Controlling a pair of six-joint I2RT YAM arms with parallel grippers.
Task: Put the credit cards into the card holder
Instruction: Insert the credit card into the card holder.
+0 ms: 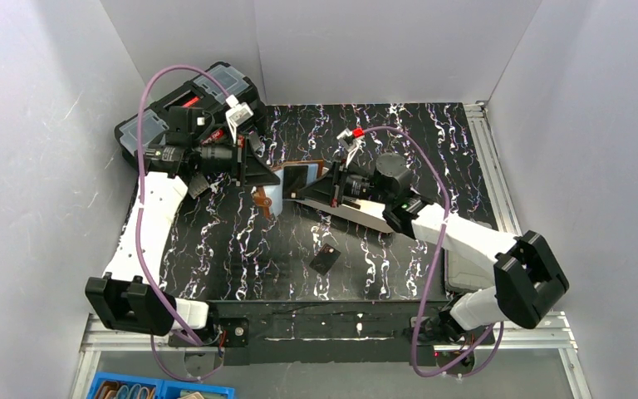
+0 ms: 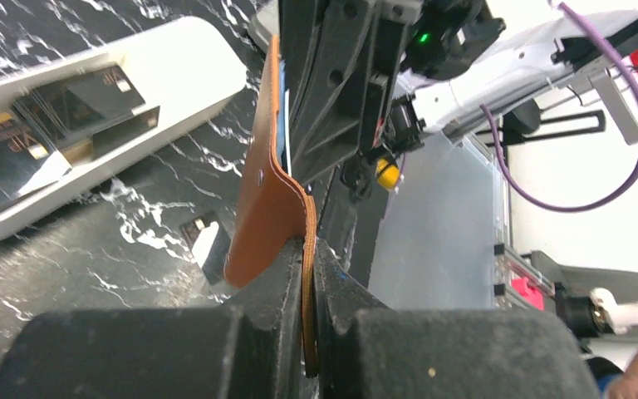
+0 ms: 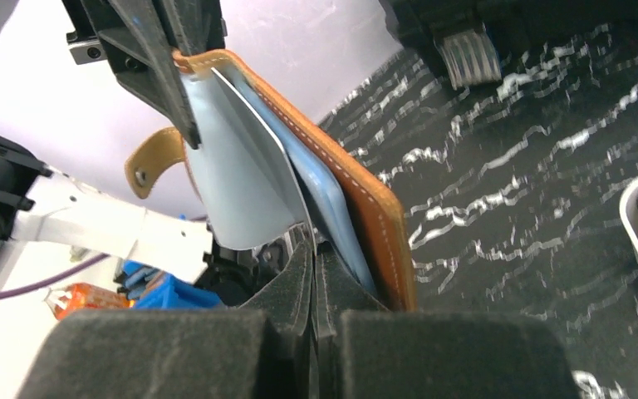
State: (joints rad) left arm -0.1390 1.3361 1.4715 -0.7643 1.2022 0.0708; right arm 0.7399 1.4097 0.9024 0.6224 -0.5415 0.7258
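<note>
- The wallet [image 1: 274, 187] is up in the air over the middle of the worktop [image 1: 241, 249], standing on edge between the two arms and touching nothing below it.
- The left claw [image 2: 309, 249] is pressed together on the stitched edge of the brown leather cover. It's a thin pinch right at the rim, so my guess is it's only there to keep that side from moving.
- The right claw [image 3: 314, 249] is also squeezed tight and comes in from the other side. It looks like it's nipping the edge of the pale blue-grey lining [image 3: 241, 183] just inside the cover, though I can't swear which layer it has.
- Pulling from opposite sides like that fans the layers apart, so I reckon the point is to open up a pocket.
- The strap [image 3: 151, 160] dangles loose off the far side, unsnapped, so the fold isn't held closed.
- Most of the cards [image 2: 83, 108] sit stacked in the long white tray [image 2: 199, 50], which lies under the right arm.
- One loose card [image 1: 325, 259] lies flat on the worktop, nearer the arm bases and well apart from the wallet.
- With both claws busy on the wallet, one probably has to let go before any card gets picked up.
</note>
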